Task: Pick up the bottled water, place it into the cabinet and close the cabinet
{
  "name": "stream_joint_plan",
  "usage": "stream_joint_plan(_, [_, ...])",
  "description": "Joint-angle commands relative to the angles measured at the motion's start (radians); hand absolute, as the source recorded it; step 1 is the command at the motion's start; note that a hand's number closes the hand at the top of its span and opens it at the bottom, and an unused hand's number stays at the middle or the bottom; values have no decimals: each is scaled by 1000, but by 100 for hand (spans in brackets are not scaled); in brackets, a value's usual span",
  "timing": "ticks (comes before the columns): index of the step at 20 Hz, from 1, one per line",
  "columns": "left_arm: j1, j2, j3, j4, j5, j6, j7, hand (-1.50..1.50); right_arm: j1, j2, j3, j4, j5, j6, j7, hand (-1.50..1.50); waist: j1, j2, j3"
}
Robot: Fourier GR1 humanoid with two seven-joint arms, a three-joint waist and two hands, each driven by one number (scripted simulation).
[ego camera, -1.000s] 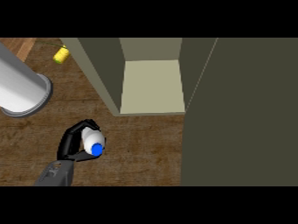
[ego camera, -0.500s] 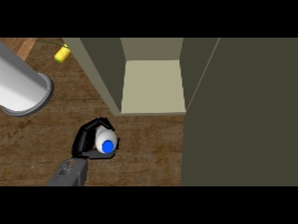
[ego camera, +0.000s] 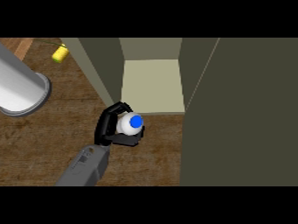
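Black fingers of the left hand (ego camera: pixel 107 127) are curled round a white plastic water bottle with a blue cap (ego camera: pixel 132 123). The bottle is held with its cap turned upward, over the brown wooden counter (ego camera: pixel 41 144), just in front of the open olive-green cabinet (ego camera: pixel 99 65) and its pale shelf (ego camera: pixel 152 85). A broad pale grey cylinder (ego camera: pixel 12 85) is seen at upper left, with a small yellow object (ego camera: pixel 60 53) beyond it.

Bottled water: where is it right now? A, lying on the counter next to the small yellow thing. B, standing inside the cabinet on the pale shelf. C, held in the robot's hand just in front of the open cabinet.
C: the left hand curls round the bottled water, which shows just short of the front edge of the cabinet shelf.
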Motion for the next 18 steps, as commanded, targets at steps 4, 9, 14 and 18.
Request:
stream_joint_plan(4, [-140,-4,-198,-105,173,236,200,150,-2,-49,-107,-113,-106,16,54,-150,-5,10,-1])
stream_joint_plan(9, [-270,-4,-232,-53,204,362,287,150,64,-26,-55,-123,-57,4,24,-150,-15,8,-1])
stream_joint_plan(14, [-410,-4,-136,137,271,302,273,150,66,-49,-122,-98,-115,44,-38,-150,-27,17,-1])
stream_joint_plan(18, [-503,-4,-95,231,314,333,287,150,40,-54,-168,-66,-138,68,-57,-150,-36,21,-1])
